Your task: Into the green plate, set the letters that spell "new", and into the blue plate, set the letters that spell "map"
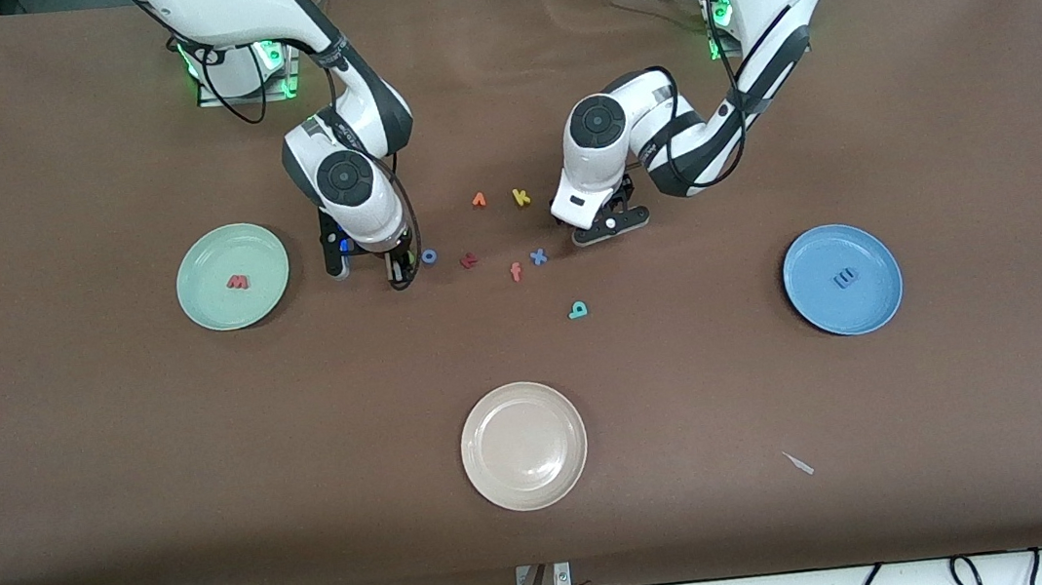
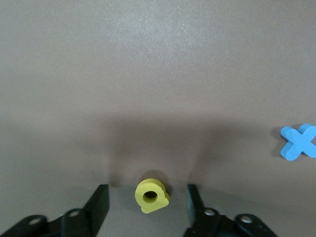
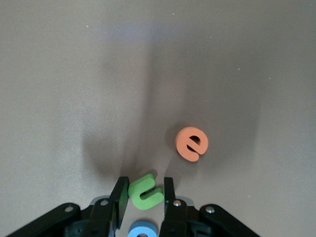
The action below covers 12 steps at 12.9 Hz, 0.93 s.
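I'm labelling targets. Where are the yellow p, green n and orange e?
yellow p [image 2: 151,196]: left wrist view, its ring.
green n [image 3: 145,192]: right wrist view, its curve.
orange e [image 3: 191,143]: right wrist view, its middle.

The left gripper [image 2: 146,197] is hanging low over the brown table [image 2: 148,74], its two black fingers [image 2: 98,200] standing apart, one on each side of the yellow "p" [image 2: 151,195]. The yellow "p" is lying flat on the table between them, its round hole showing, with a gap of bare table on either side, so neither finger is touching it. A soft shadow is spreading over the table around the letter and the fingertips. Well apart from the gripper, at the edge of the picture, a blue "x" [image 2: 299,143] is lying flat on the table, partly cut off by the frame
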{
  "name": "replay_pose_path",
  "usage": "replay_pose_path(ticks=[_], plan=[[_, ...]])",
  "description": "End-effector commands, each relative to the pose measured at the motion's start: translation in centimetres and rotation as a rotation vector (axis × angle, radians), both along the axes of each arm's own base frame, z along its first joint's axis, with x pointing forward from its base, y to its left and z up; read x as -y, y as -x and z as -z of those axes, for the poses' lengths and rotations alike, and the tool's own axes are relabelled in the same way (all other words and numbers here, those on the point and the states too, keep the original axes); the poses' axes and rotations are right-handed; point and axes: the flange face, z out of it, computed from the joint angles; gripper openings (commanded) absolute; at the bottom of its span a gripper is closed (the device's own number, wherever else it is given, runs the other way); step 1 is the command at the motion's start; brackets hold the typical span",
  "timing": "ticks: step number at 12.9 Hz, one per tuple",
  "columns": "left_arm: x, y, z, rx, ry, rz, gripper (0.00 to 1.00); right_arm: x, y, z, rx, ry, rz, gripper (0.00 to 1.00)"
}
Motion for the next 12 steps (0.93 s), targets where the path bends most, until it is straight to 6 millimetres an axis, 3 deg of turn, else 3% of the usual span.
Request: replay_pose_path(ticks=[1, 4, 7, 12], plan=[[0.4, 0.0, 0.1, 0.005, -0.019, -0.015, 0.61, -0.4, -0.7, -0.3, 0.017, 0.001, -0.021, 0.21], [0.8, 0.3, 0.1, 0.005, -0.019, -0.024, 0.55, -0.5, -0.7, -0.4, 0.017, 0.001, -0.019, 0.20], [0.9, 0.7, 0.6, -0.003, -0.027, -0.062, 0.41, 0.2, -1.8, -3.5, 0.031, -0.004, -0.038, 0.20], [0.7, 0.4, 0.5, -0.001, -0.025, -0.064, 0.12, 7.2, -4.3, -9.2, -0.040, 0.033, -0.265, 0.21]])
